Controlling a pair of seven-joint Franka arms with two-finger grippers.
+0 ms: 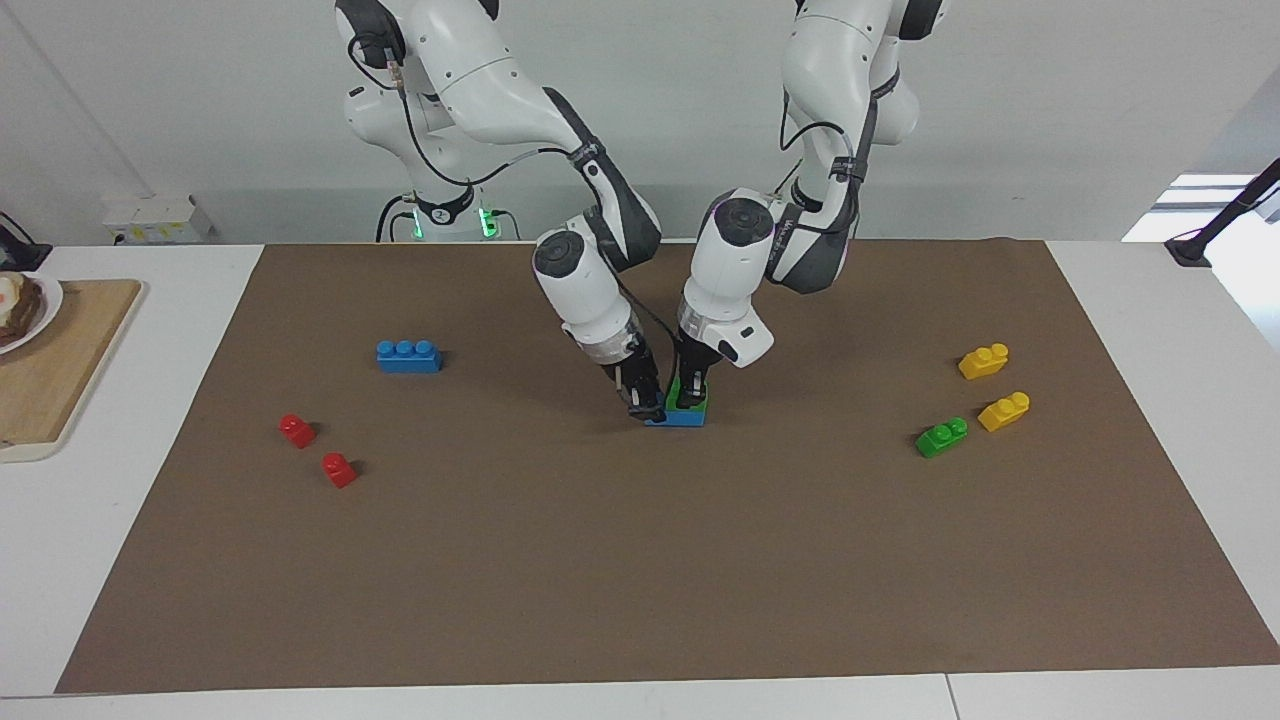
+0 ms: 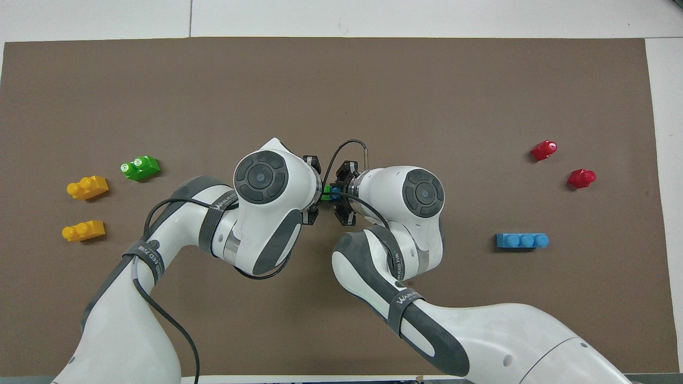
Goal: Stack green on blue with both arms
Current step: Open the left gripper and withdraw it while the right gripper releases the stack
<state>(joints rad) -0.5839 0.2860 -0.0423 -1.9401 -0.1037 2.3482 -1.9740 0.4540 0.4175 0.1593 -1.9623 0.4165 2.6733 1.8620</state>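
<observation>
At the middle of the brown mat lies a blue brick (image 1: 678, 419) with a green brick (image 1: 693, 402) sitting on top of it. My left gripper (image 1: 690, 391) comes down onto the green brick, fingers closed on its sides. My right gripper (image 1: 649, 406) is shut on the end of the blue brick toward the right arm's end of the table. In the overhead view both wrists cover the stack. Only slivers of the green brick (image 2: 324, 192) and the blue brick (image 2: 334, 193) show between the left gripper (image 2: 319, 191) and the right gripper (image 2: 339, 193).
A second blue brick (image 1: 409, 356) and two red bricks (image 1: 297, 430) (image 1: 339, 469) lie toward the right arm's end. A second green brick (image 1: 941, 437) and two yellow bricks (image 1: 983, 361) (image 1: 1004, 411) lie toward the left arm's end. A wooden board (image 1: 55, 375) is off the mat.
</observation>
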